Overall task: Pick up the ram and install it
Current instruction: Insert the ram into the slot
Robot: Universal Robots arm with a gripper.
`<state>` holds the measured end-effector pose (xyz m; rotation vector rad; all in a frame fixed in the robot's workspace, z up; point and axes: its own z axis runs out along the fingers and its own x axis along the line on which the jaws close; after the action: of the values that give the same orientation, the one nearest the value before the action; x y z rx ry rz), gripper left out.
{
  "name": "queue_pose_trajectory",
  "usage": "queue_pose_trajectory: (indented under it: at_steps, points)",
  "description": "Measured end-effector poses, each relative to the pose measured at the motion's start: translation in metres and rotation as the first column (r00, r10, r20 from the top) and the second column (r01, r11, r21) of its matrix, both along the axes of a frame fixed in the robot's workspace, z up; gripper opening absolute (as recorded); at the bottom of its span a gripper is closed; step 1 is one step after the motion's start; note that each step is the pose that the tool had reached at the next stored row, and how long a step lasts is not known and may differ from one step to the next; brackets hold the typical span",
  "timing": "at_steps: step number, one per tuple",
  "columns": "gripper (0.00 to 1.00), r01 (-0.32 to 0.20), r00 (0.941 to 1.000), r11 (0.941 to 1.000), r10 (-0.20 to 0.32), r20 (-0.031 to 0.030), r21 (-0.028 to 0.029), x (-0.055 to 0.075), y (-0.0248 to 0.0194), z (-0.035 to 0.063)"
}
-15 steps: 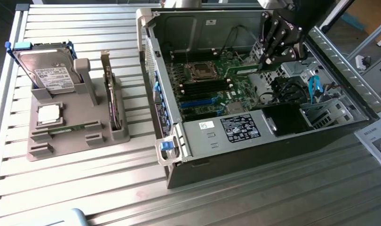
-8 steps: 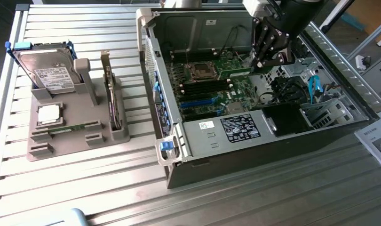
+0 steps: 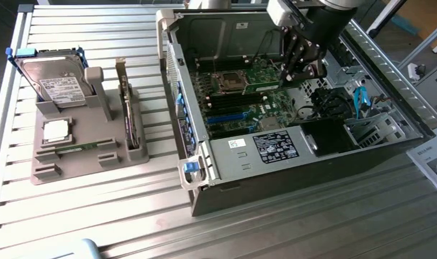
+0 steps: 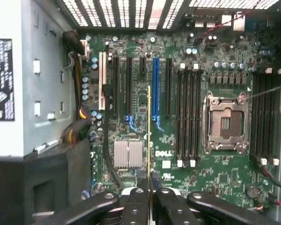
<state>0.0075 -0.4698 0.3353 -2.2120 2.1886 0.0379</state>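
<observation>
My gripper (image 4: 149,193) is shut on the ram (image 4: 149,136), a thin green stick seen edge-on that runs out from between the black fingers (image 4: 136,206). The ram hangs above the motherboard (image 4: 225,180), between the blue expansion slot (image 4: 155,86) and the silver heatsink (image 4: 128,153). It is apart from the rows of black memory slots (image 4: 188,117) beside the processor socket (image 4: 224,123). In the exterior view the gripper (image 3: 298,73) reaches down into the open computer case (image 3: 204,156) over the board.
A grey parts tray (image 3: 74,167) lies at the exterior view's left. It holds a hard drive (image 3: 56,81), an upright dark card (image 3: 128,116), a square silver chip (image 3: 55,131) and another green stick (image 3: 85,146). The power supply (image 3: 265,148) and cables (image 4: 77,129) crowd the board.
</observation>
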Motion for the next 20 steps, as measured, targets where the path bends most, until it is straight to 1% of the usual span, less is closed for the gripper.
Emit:
queue_pose_trajectory:
  at_steps: [1,2,4,7,9,11,12,14,16,17,20]
  points:
    - [0.13,0.0,1.0,1.0,0.0,-0.0001,-0.0002,-0.004,0.0035,-0.0028]
    - [0.13,0.0,1.0,1.0,0.0,-0.0001,-0.0001,-0.006,0.0061,-0.0051]
    - [0.13,0.0,1.0,1.0,0.0,-0.0001,-0.0002,-0.01,0.0089,-0.0113]
    - [0.13,0.0,1.0,1.0,0.0,-0.0001,-0.0001,-0.014,0.0165,-0.0224]
    - [0.13,0.0,1.0,1.0,0.0,-0.0001,-0.0002,-0.014,0.0218,-0.0298]
    - [0.13,0.0,1.0,1.0,0.0,0.0,0.0,-0.014,0.0251,-0.0359]
    - [0.13,0.0,1.0,1.0,0.0,-0.0001,-0.0001,-0.015,0.026,-0.0373]
    - [0.13,0.0,1.0,1.0,0.0,0.0,-0.0001,-0.016,0.0301,-0.0424]
    - [0.13,0.0,1.0,1.0,0.0,-0.0001,-0.0002,-0.018,0.0328,-0.0483]
    - [0.13,0.0,1.0,1.0,0.0,0.0,-0.0001,-0.019,0.0343,-0.053]
    - [0.13,0.0,1.0,1.0,0.0,0.0,-0.0001,-0.021,0.0359,-0.0598]
